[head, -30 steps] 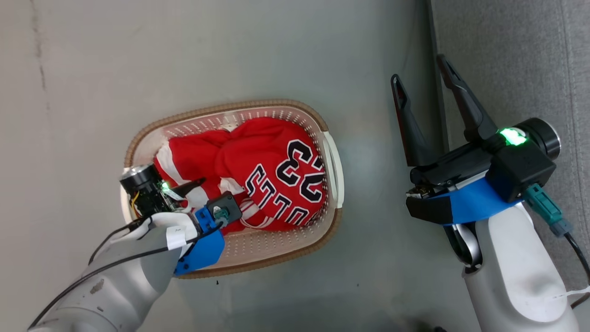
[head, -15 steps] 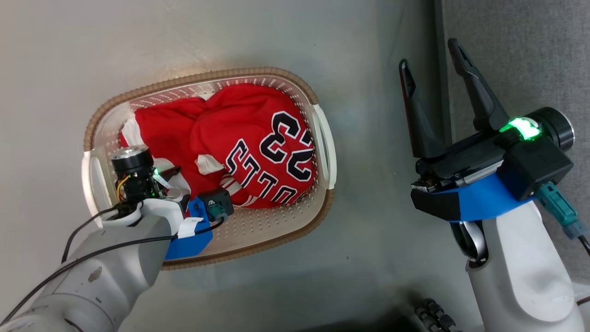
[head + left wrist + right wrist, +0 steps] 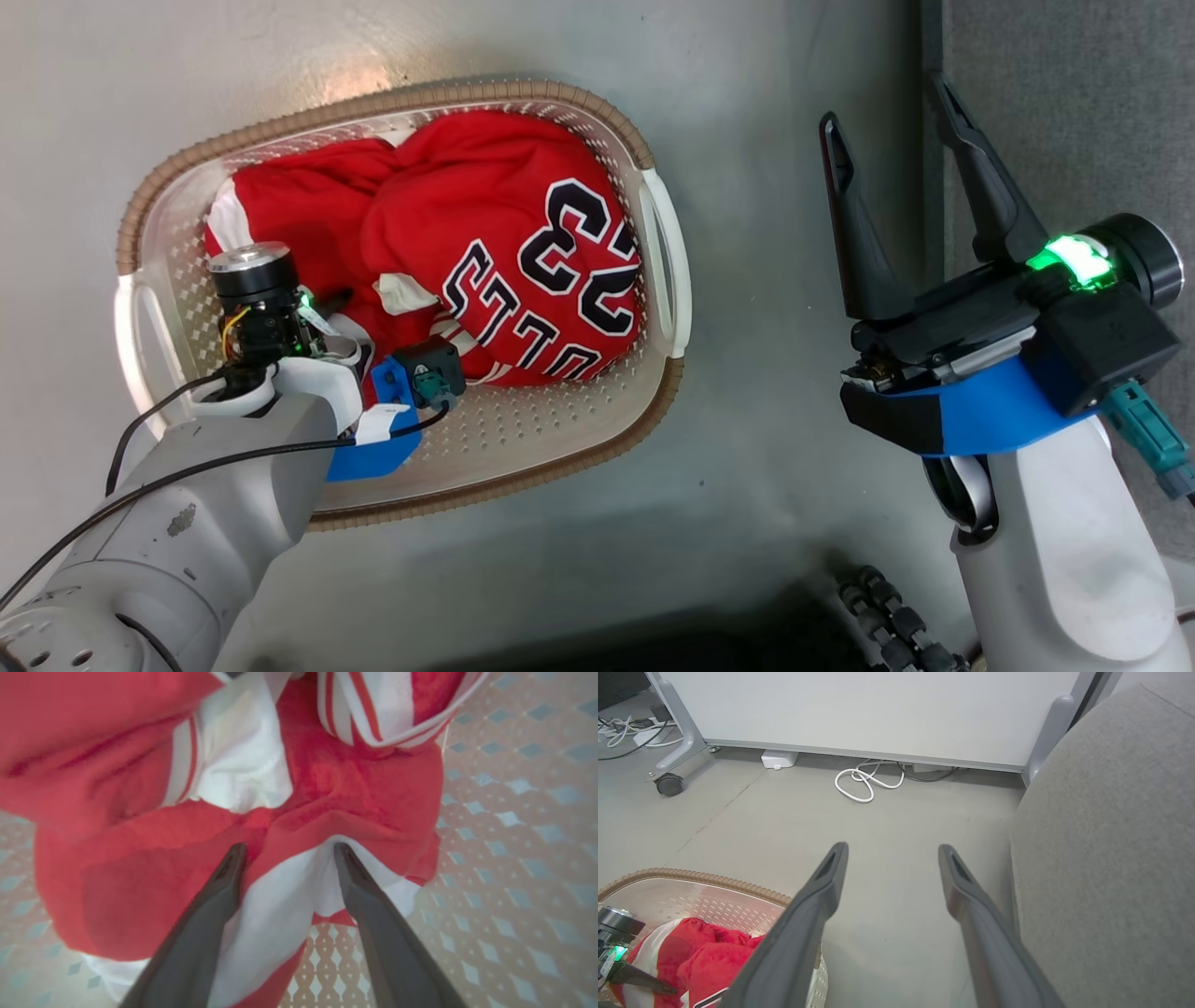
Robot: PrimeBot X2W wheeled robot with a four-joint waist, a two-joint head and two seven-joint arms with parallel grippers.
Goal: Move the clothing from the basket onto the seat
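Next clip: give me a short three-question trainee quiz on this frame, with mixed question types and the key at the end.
1. True or false: the "BULLS 23" jersey already lies on the grey seat.
2. Which tool is down inside the basket? A. left tool B. right tool C. both
3. Fill in: the fabric between the left tool's fingers is ___ in colour.
Key: 1. False; the jersey is in the basket. 2. A; the right tool hangs open above the floor by the seat's edge. 3. White.
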